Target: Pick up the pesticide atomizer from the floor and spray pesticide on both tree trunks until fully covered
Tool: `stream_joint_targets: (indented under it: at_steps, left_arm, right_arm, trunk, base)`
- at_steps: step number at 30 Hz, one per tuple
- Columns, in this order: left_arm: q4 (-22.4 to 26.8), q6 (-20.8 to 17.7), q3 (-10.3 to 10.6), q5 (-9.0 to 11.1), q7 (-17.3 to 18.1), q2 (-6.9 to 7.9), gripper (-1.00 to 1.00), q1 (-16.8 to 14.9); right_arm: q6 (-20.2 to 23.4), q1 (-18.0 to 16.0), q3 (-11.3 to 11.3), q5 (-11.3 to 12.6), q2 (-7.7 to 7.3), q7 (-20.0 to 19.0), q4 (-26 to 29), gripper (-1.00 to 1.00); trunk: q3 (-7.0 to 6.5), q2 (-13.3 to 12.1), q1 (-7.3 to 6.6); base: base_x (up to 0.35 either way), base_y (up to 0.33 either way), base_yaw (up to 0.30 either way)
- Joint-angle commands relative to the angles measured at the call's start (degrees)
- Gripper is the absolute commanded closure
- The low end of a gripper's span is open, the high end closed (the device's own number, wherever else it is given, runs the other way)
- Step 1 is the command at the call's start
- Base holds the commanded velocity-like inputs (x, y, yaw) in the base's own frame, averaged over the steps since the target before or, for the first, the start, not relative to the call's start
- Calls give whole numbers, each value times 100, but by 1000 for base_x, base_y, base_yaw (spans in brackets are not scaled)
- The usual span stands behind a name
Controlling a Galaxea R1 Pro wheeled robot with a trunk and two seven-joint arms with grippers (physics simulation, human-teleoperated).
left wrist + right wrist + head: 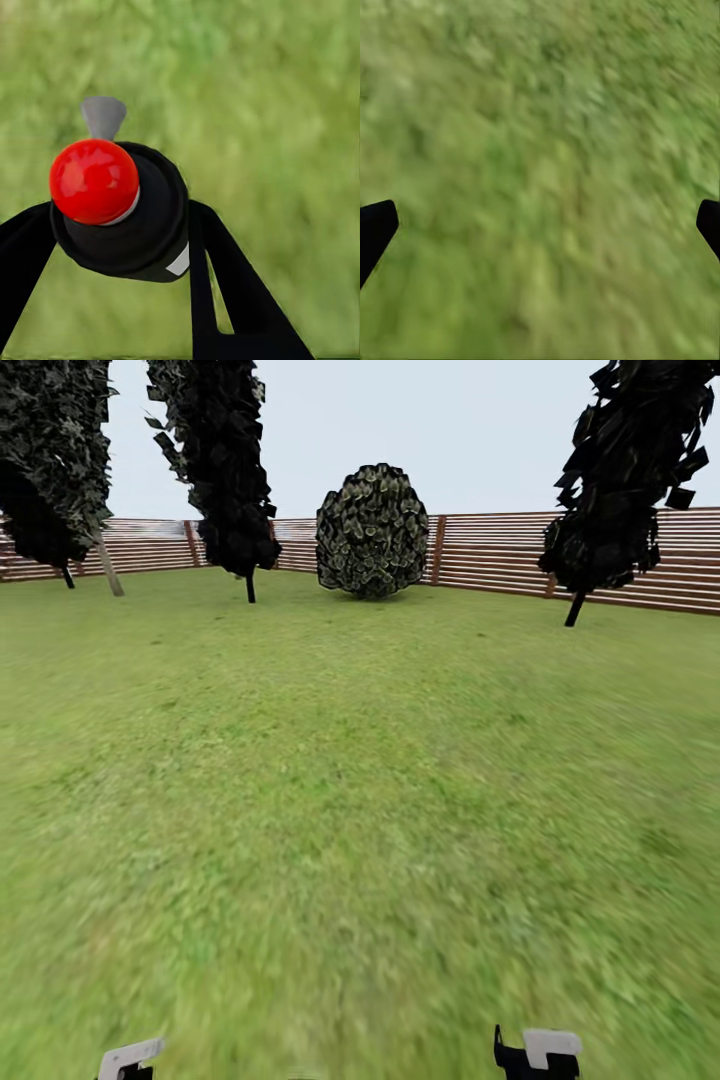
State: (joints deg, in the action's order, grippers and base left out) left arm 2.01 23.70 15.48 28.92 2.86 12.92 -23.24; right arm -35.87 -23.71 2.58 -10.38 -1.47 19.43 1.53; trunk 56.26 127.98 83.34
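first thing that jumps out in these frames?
The bright red ball on a black rounded object, held between the left gripper's black fingers in the left wrist view. In the head view, a round leafy bush stands mid-background against the slatted wooden fence, flanked by dark narrow trees, with lawn all below.

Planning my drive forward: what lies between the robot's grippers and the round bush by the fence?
In the head view, only open lawn lies between the grippers at the bottom edge and the round bush by the fence.
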Motion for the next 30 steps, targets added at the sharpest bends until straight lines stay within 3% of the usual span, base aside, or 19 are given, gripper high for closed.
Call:
stream_joint_targets:
  at_steps: [1,15,20,30]
  left_arm:
    - [-8,14,34,61,30,0,100,-5]
    - [1,-18,29,83,5,-9,100,-5]
    - [1,12,32,372,-482,-13,100,-5]
    - [-1,14,39,340,-519,-48,100,-5]
  right_arm:
    - [-8,-2,24,-61,3,35,-2,-100]
    - [-8,-2,24,-61,6,35,-4,-100]
    - [-8,-2,24,-61,6,35,-4,-100]
    - [-8,-2,25,-61,6,35,-4,-100]
  trunk:
    - [5,2,-1]
    - [5,2,-1]
    - [5,2,-1]
    - [5,2,-1]
  base:
    - [0,0,283]
    - [0,0,283]
    - [0,0,283]
    - [0,0,283]
